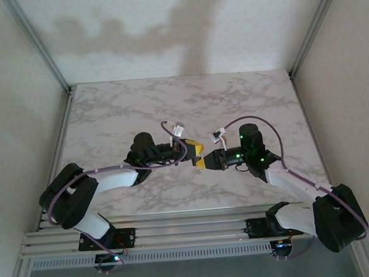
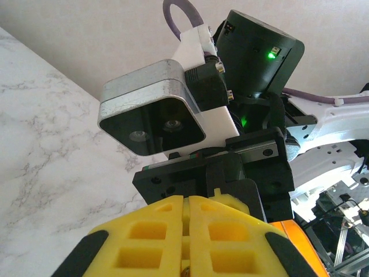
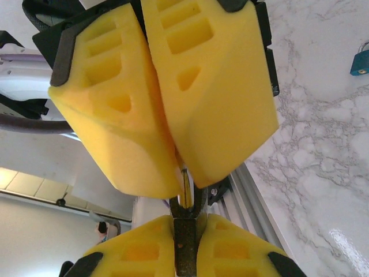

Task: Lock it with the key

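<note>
Both grippers meet tip to tip above the middle of the table. In the right wrist view, my right gripper [image 3: 185, 222] is shut on a narrow dark metal piece [image 3: 185, 245] seen edge-on, with a loop at its top. My left gripper [image 3: 180, 173] comes down from above, shut on a thin brass key blade [image 3: 184, 186] whose end sits inside that loop. A speck of brass [image 2: 185, 272] shows between the left gripper's fingers [image 2: 155, 236]. From the top, the left gripper [image 1: 197, 150] and right gripper [image 1: 201, 164] touch. A small blue padlock [image 3: 360, 62] lies on the marble.
The right arm's wrist camera [image 2: 153, 118] and black gripper body [image 2: 253, 167] hang close in front of the left gripper. An aluminium rail [image 3: 262, 196] runs along the table's near edge. White walls and corner posts [image 1: 49, 53] enclose the marble table [image 1: 182, 107].
</note>
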Available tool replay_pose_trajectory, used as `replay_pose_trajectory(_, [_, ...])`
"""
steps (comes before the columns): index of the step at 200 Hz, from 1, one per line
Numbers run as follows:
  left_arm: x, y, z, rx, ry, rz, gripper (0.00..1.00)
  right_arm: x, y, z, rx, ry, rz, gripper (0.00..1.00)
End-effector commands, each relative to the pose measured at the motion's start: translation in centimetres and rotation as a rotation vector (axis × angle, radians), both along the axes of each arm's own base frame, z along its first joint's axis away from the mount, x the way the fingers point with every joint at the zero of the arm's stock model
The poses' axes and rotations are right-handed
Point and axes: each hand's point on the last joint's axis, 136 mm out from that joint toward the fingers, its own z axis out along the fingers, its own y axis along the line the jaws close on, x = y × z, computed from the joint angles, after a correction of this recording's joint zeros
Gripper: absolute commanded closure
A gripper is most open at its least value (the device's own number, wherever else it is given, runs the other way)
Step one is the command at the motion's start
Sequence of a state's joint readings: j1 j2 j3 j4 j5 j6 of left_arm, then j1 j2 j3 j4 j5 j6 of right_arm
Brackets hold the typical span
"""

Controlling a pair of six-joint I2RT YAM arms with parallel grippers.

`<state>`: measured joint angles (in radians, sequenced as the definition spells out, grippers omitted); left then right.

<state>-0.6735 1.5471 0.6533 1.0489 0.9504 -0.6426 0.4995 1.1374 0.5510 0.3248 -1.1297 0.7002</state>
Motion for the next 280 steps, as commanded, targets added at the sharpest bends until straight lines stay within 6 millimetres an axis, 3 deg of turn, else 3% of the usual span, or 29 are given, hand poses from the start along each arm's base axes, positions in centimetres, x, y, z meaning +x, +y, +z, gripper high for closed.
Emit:
replay_pose_trajectory(1, [-5.2,-1.3,-5.2,0.144,0.101,-0.197,1.00,1.9,-0.1,6.7,0.157,-0.288,-0.066,1.00])
replay_pose_trajectory(280, [-8.0,-1.8,-4.5,0.151,0.060,-0.289,1.00,5.2,-2.3,9.0,0.183,-0.308,-0.161,1.00])
